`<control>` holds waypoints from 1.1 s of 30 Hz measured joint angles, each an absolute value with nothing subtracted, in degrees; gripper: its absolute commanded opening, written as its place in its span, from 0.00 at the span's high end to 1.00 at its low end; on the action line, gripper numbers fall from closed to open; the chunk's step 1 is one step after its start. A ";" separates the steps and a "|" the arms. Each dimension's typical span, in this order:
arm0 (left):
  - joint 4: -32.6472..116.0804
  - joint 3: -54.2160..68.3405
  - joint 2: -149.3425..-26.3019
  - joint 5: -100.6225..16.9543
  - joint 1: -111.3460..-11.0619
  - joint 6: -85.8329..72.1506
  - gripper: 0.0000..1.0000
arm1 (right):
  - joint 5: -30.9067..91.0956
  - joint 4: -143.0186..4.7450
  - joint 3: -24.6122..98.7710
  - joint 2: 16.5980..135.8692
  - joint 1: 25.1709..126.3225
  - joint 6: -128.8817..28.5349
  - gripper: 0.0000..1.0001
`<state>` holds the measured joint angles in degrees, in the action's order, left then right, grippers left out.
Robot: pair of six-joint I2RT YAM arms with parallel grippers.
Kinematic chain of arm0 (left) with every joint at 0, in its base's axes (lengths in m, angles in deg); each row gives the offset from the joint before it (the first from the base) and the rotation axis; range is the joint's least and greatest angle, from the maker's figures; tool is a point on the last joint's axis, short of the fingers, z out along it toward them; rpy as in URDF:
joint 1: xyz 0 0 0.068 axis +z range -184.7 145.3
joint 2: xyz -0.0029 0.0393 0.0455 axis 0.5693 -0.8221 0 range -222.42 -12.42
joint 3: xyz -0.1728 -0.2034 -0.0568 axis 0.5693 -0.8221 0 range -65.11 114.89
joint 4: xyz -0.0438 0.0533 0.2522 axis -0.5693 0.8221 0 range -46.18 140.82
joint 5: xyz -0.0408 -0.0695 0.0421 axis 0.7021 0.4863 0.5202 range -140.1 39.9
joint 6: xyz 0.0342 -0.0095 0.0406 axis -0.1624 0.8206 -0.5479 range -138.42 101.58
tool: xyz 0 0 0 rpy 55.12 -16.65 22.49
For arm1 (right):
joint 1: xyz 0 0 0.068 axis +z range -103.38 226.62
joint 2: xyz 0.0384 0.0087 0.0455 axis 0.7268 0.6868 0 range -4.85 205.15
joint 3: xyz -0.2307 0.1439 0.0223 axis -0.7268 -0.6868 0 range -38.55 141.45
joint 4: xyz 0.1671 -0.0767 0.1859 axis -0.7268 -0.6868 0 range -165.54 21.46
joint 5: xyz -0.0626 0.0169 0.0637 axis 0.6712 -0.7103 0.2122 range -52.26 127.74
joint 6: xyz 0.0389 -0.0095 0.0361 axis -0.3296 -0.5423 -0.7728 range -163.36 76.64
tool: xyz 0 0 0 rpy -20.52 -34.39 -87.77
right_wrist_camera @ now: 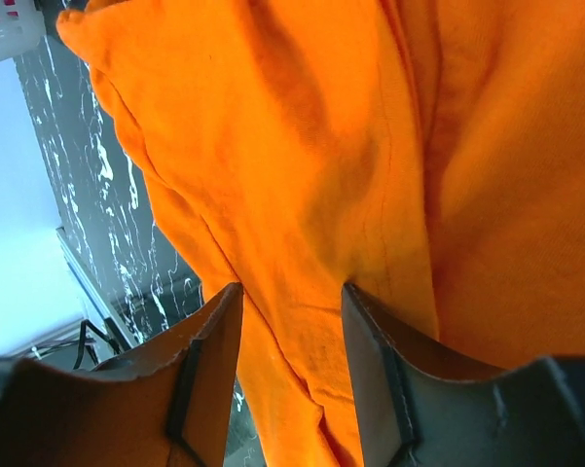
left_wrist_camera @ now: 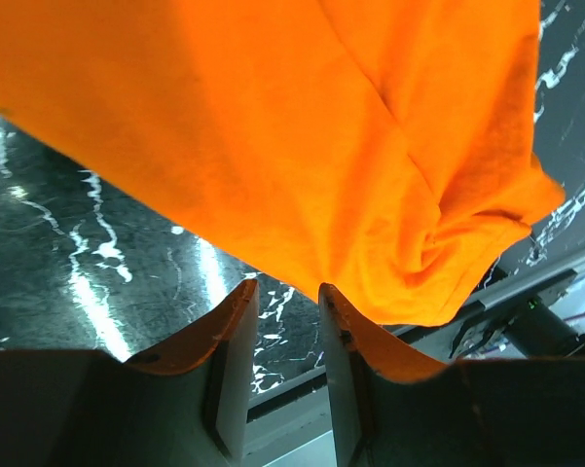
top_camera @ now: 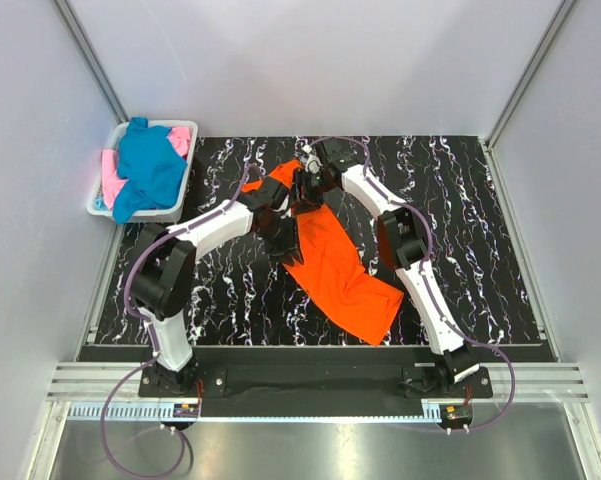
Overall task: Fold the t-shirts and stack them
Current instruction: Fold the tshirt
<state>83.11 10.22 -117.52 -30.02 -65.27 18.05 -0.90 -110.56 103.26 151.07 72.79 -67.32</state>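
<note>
A bright orange t-shirt (top_camera: pixel 340 270) lies in a long diagonal band across the black marbled table, and it fills the left wrist view (left_wrist_camera: pixel 302 126) and the right wrist view (right_wrist_camera: pixel 370 146). My left gripper (top_camera: pixel 283 243) (left_wrist_camera: pixel 284 287) is mostly closed at the shirt's left edge. The cloth hem reaches its fingertips, and only table shows in the gap. My right gripper (top_camera: pixel 302 198) (right_wrist_camera: pixel 290 290) is open over the shirt's far end, with orange cloth lying across the wide gap between its fingers. A teal-blue t-shirt (top_camera: pixel 150 165) and a pink t-shirt (top_camera: pixel 183 138) are heaped in the basket.
The white plastic basket (top_camera: pixel 145 217) stands at the table's far left corner. The two arms meet over the middle of the far half of the table (top_camera: pixel 480 220). White walls close in the table on the left, right and back. A metal rail (top_camera: pixel 310 380) runs along the near edge.
</note>
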 measured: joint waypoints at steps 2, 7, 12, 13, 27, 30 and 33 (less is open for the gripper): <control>83.02 10.22 -117.49 -29.52 -65.45 18.03 0.64 | -0.35 -110.85 103.31 151.07 72.71 -67.35 0.46; 82.61 9.26 -116.79 -29.28 -65.45 17.98 0.64 | 3.69 -112.35 104.73 151.07 72.51 -67.63 0.46; 82.63 7.51 -115.20 -29.28 -65.42 17.85 0.64 | 11.19 -115.22 107.50 151.13 70.52 -67.57 0.45; 82.71 7.32 -114.89 -29.28 -65.42 17.83 0.64 | 12.28 -115.44 107.77 151.13 69.89 -67.57 0.45; 82.65 7.03 -114.02 -27.99 -65.77 17.13 0.63 | 20.61 -117.32 114.91 154.24 60.44 -70.69 0.45; 82.65 7.05 -114.02 -27.20 -66.39 16.89 0.63 | 20.00 -117.23 116.27 154.98 60.62 -70.82 0.44; 82.61 7.05 -114.02 -26.37 -67.09 16.26 0.63 | 18.10 -116.48 116.23 155.00 60.66 -70.52 0.44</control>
